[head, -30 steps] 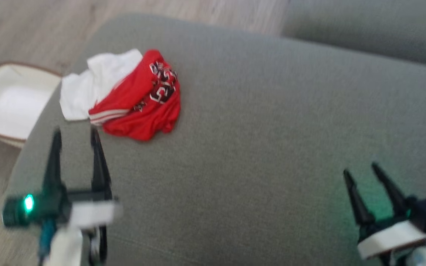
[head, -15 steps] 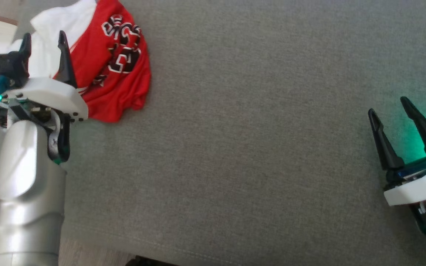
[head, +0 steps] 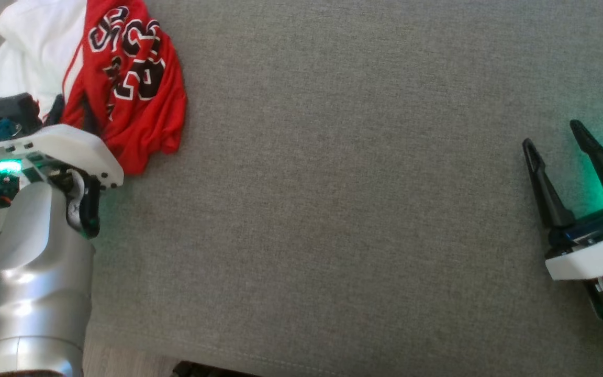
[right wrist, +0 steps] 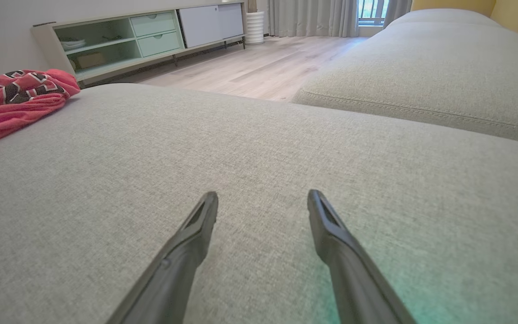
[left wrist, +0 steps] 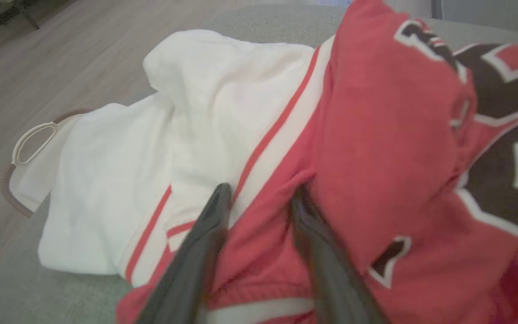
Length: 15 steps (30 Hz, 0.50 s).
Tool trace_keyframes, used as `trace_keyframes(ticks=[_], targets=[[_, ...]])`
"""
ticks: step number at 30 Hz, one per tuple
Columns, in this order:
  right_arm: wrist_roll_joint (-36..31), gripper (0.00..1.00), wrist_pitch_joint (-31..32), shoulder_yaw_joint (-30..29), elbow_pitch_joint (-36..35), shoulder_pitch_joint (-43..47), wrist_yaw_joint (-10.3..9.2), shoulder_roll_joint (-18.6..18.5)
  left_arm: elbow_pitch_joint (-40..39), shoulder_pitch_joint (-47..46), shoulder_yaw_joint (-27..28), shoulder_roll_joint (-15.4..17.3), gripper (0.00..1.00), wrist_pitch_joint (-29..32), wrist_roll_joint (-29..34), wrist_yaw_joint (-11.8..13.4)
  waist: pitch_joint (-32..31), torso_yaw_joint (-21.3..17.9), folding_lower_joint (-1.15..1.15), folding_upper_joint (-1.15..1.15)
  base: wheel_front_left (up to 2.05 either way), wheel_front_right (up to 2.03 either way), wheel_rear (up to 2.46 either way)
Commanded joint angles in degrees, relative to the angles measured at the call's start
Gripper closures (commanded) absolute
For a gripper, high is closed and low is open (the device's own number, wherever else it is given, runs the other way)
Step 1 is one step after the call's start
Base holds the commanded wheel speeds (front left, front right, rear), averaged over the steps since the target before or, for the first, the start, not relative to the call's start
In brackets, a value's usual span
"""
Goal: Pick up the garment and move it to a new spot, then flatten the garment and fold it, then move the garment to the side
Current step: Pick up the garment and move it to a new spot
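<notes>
— Across the whole foreground, spreading flat: a broad grey woven-fabric sofa cushion [head: 333, 220], with a second grey cushion [right wrist: 421, 76] lying just beyond it.

— And past the cushions?

— Running back toward the wall: pale wood-plank floor [right wrist: 259, 67]. Standing against that wall: a long low cabinet with mint-green drawers and open shelves [right wrist: 142, 40]. Hanging further along: grey pleated curtains [right wrist: 313, 18].

— Lying where, the red-and-white sports jersey with black, white-edged lettering [head: 123, 78]?

— Bunching up at the cushion's left end, on the far side, white part lying toward the cushion's left edge, red part facing the middle. Sitting on the floor just past that edge: a cream fabric basket with a brown rim and a loop handle [left wrist: 29, 184].

— Doing what, the left gripper [left wrist: 261, 193]?

— Pressing into the jersey from the near side, dark fingers standing somewhat apart, one resting on the white striped band, the other hiding its tip under a red fold, a ridge of red cloth bulging between them. Clamping or merely touching: not telling from these views.

— And the right gripper [head: 550, 132]?

— Hovering over bare cushion at the far right, well apart from the jersey, fingers spreading wide, holding nothing, green light spilling onto the fabric beside it.
</notes>
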Motion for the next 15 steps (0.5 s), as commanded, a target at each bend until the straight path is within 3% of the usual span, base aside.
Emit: trace_keyframes(ticks=[1, 8, 15], targets=[[0.08, 0.00, -0.30, 0.98, -0.64, -0.28, 0.39, -1.40, 0.27, -1.08, 1.60, 2.31, 1.00, -1.82, -0.07, -0.25, 0.06, -0.13, 0.00, 0.00, 0.00, 0.00, 0.00], [-0.04, 0.00, -0.30, 1.61, 0.15, -1.32, 0.39, 0.42, 1.93, -5.00, -0.48, 3.00, 1.00, -9.43, 1.18, -2.04, -3.30, -1.07, 0.00, 0.00, 0.00, 0.00, 0.00], [-0.05, 0.00, -0.30, 2.44, 1.64, -1.04, 0.39, 5.81, -4.46, -9.43, -5.23, 6.03, 1.00, -10.94, 5.23, -3.33, -10.92, -5.37, 0.00, 0.00, 0.00, 0.00, 0.00]])
